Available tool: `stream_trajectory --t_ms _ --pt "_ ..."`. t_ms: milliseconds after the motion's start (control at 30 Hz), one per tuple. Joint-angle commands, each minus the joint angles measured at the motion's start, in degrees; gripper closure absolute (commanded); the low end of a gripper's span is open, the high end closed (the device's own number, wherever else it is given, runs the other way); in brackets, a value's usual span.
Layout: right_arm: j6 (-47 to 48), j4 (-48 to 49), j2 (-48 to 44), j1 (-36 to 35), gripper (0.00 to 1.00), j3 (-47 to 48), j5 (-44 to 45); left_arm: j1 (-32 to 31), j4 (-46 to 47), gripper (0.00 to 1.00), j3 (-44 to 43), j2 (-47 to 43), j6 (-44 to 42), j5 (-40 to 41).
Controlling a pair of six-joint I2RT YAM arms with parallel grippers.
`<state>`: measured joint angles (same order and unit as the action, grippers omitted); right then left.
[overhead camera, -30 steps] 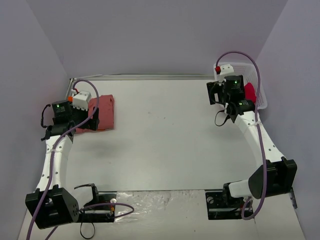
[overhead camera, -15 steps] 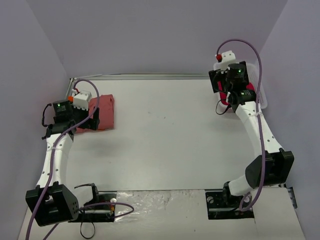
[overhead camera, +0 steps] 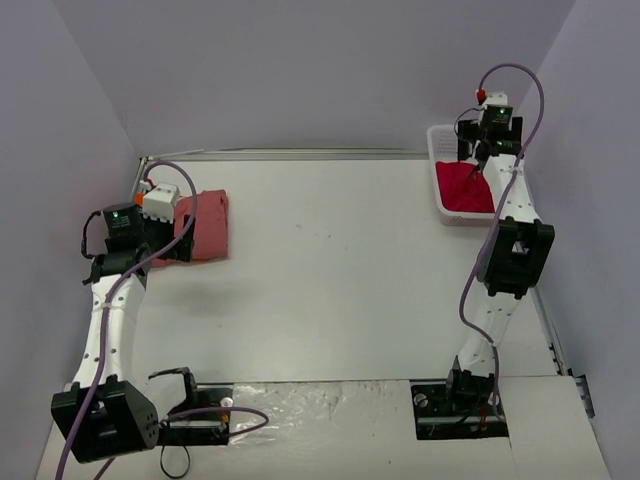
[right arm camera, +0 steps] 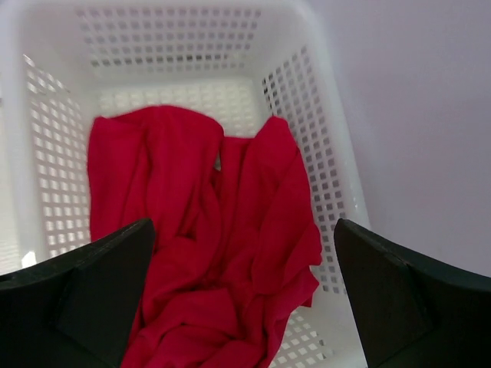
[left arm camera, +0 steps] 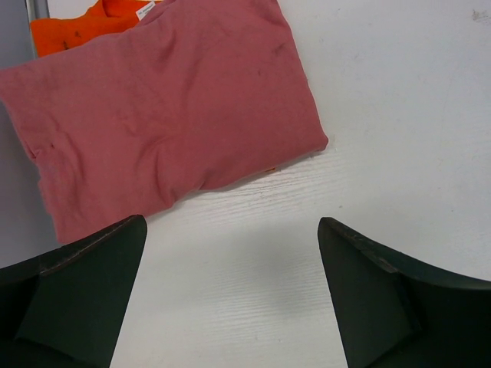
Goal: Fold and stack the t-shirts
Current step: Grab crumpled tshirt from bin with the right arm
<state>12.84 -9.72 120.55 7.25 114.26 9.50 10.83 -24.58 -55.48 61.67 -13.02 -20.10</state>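
**Overhead and wrist views, two-arm workstation.** The white table (overhead camera: 330, 270) carries two groups of cloth, well apart.

At the far left lies the salmon pink t-shirt (left arm camera: 169, 115), folded into a flat rectangle. It rests on top of the orange t-shirt (left arm camera: 84, 23). Only a corner of the orange one shows, at the far edge of the pile, with a small white label (left arm camera: 143, 9) on it.

The left gripper (left arm camera: 230, 226) is above the table at the near edge of this pile. Its fingers are spread wide, with only bare table surface between their tips. The left fingertip (left arm camera: 115, 245) sits just beside the hem of the salmon shirt. Whether it touches the cloth or the table cannot be told.

At the far right corner, against the wall, stands the white mesh basket (right arm camera: 307, 115). The bright red t-shirt (right arm camera: 207, 253) lies inside it, unfolded and crumpled in loose ridges. It covers most of the basket floor and leaves the perforated walls bare.

The right arm (overhead camera: 505, 250) reaches out to this corner, and the right gripper (right arm camera: 244, 226) points down into the basket from above. Its fingers are spread wide and hold nothing, with the red cloth visible between them. They appear clear of the cloth.
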Motion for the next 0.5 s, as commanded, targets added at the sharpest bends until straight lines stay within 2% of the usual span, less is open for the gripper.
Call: stream_trajectory --t_ms 0,467 --pt "-2.7 -4.3 2.4 0.1 0.00 3.0 1.0 0.2 1.3 0.06 0.1 -0.8 -0.8 -1.0" --pt "-2.2 -4.3 11.3 2.6 0.00 2.3 5.2 0.1 0.7 0.06 -0.1 0.2 -1.0 -2.0"
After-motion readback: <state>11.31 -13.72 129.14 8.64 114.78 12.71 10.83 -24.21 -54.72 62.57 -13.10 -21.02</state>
